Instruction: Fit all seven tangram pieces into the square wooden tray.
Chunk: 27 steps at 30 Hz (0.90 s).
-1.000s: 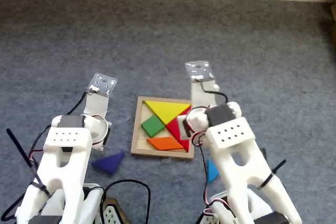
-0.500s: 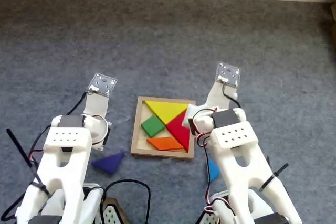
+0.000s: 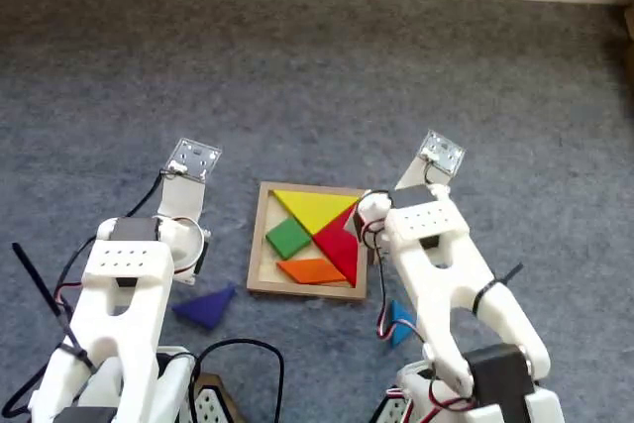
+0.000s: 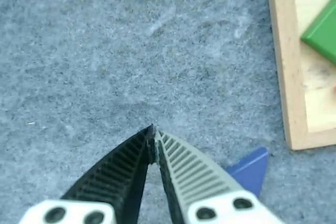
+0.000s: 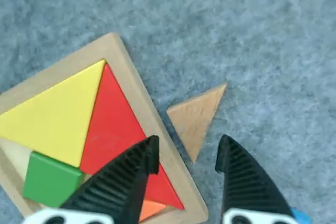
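Carpet (image 3: 327,76) beyond tray (image 3: 257,235): wide passage. Wooden triangle (image 5: 197,119) just beside tray's rim, narrow gap between. Dark blue triangle (image 3: 205,306) near one near corner, light blue piece (image 3: 399,322) near the other.

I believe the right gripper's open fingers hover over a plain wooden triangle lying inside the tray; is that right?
Not quite: the right wrist view shows the plain wooden triangle lying on the carpet outside the tray, not inside it. The right gripper, fingers open, does hover over it.
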Available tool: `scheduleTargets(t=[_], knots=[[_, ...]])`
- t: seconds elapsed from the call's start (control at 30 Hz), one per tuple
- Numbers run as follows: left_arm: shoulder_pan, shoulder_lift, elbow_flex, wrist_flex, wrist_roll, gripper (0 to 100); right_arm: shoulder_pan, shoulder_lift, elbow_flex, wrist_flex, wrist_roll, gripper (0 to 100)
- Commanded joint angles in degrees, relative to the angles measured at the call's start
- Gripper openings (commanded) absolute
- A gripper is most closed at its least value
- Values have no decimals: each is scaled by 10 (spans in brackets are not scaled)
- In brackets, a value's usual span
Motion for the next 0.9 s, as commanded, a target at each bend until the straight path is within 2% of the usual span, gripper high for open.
scheduleTargets(t=[0.0, 0.37, 0.87], knots=[[-4, -13, -8, -7, 4, 8, 12, 18, -46, -8, -17, 184], [-4, -13, -8, -7, 4, 8, 36, 123, -94, -8, -23, 184], [-3, -13, -8, -7, 3, 8, 45, 129, -93, -8, -23, 181]])
